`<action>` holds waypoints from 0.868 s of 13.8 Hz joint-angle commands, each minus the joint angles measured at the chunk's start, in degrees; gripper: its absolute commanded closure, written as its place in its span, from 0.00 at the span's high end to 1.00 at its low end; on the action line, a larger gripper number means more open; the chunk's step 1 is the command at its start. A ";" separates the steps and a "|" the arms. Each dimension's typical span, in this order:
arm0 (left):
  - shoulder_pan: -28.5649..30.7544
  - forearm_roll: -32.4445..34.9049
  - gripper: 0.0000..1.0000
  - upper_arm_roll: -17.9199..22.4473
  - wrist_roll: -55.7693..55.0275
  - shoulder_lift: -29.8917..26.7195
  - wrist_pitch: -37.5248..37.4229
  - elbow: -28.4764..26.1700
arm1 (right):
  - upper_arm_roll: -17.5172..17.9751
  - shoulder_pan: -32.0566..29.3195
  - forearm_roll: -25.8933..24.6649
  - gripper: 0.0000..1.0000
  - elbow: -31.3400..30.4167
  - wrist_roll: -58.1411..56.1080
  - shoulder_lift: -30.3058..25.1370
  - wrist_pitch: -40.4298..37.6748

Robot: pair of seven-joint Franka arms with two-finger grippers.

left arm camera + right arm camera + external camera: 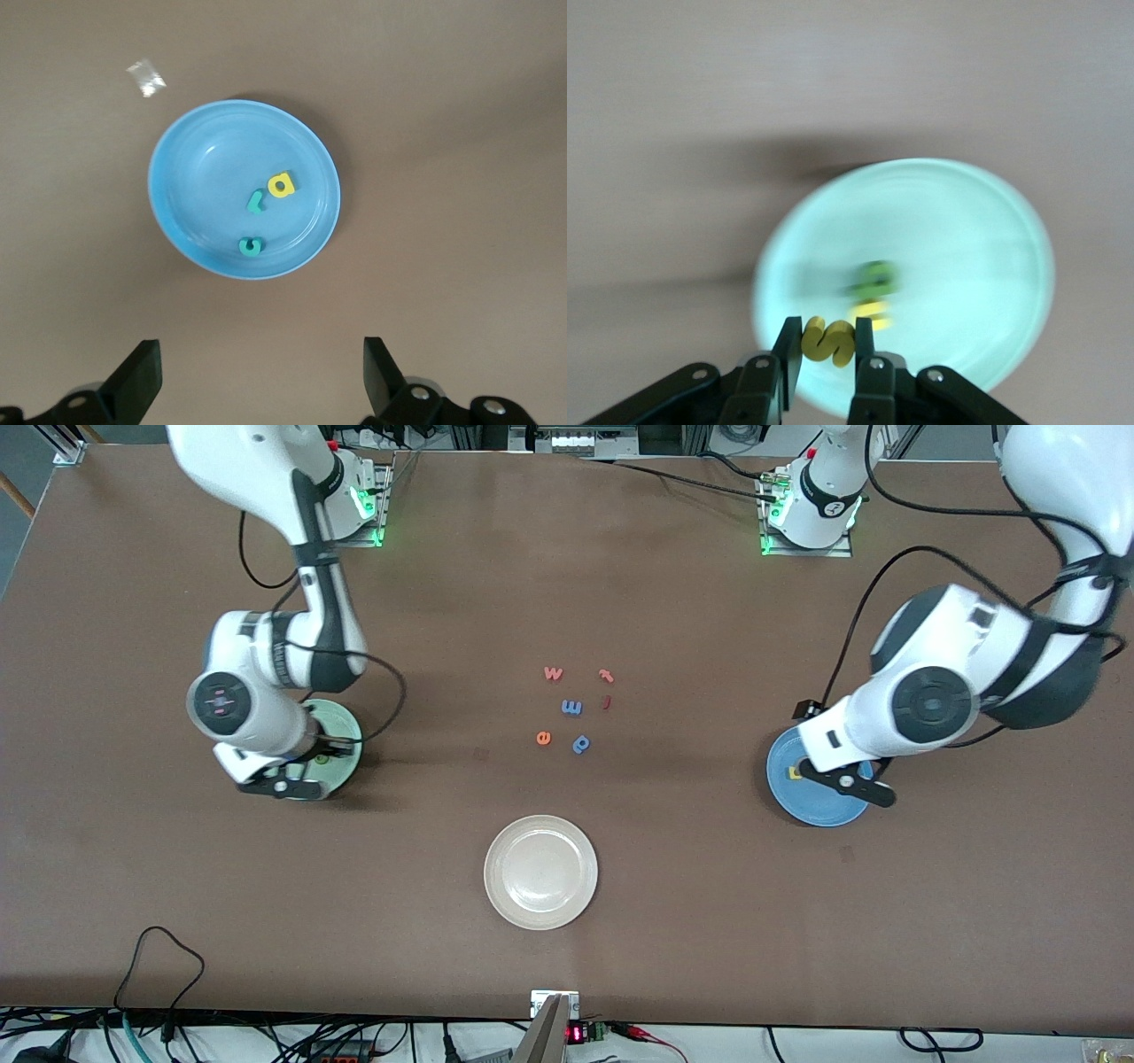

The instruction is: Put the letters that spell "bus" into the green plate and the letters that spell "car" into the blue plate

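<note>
My left gripper [261, 376] hangs open and empty over the blue plate [190, 181], which lies at the left arm's end of the table [824, 808]. In that plate lie a yellow "a" [282, 184], a teal "r" [256, 201] and a teal "c" [251, 246]. My right gripper [828, 332] is shut on a yellow "s" [829, 343] above the rim of the green plate [966, 239], at the right arm's end [342, 722]. A dark green "b" [873, 279] and a yellow "u" [871, 312] show blurred inside the green plate.
A beige-white plate [540, 872] sits near the table's front edge. In the middle of the table lie loose letters: an orange "w" [553, 673], a red one [606, 676], a blue "m" [571, 707], an orange "e" [543, 737] and a blue "p" [580, 743].
</note>
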 commanded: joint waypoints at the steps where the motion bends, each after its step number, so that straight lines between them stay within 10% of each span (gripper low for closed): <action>1: -0.06 -1.79 1.00 -0.84 0.02 0.85 -7.61 9.29 | 0.74 -5.16 -0.66 0.12 -1.15 -7.44 0.77 0.50; 4: -0.41 -2.05 1.00 -1.81 0.63 0.76 -15.36 17.82 | 0.92 -6.32 -0.31 0.13 -1.76 -8.70 2.61 1.21; 7: -3.20 -3.36 1.00 3.08 0.98 -4.06 -15.20 18.72 | 1.09 -6.24 0.39 0.44 -3.52 -8.43 4.11 3.58; 8: -6.70 -7.03 1.00 9.46 0.98 -7.03 -15.11 18.72 | 1.09 -6.24 0.39 0.53 -3.44 -8.17 4.02 3.24; 9: -11.61 -12.72 1.00 18.23 0.98 -9.68 -15.11 18.64 | 1.09 -5.89 1.26 0.94 -3.26 -7.73 3.68 2.89; 12: -24.11 -26.71 1.00 41.02 1.07 -15.65 -13.19 14.62 | 0.31 -5.97 6.28 1.00 0.76 -7.82 -1.84 -3.77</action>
